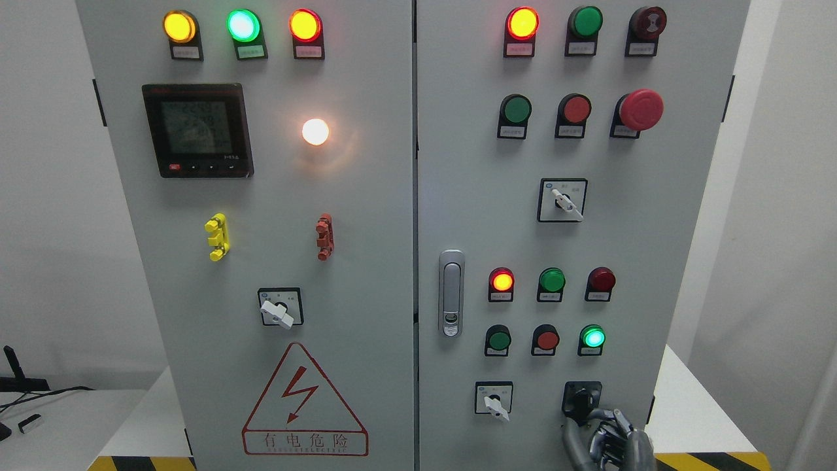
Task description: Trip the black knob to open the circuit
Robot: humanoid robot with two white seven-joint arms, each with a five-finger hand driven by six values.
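The knob (579,400) is sitting at the lower right of the right door (543,229), right of 1 selector switch (494,399). The right hand (605,439) is lying just below it, fingertips (588,418) seemingly touching it.

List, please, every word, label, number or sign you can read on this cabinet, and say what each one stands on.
"有电危险": on the red triangle warning sign with a lightning bolt, left door.
Small line under it: too blurred.
Meter display digits: unreadable.
Tags under the lamps and buttons, e.g.: too small.
Selector switch plates: illegible.
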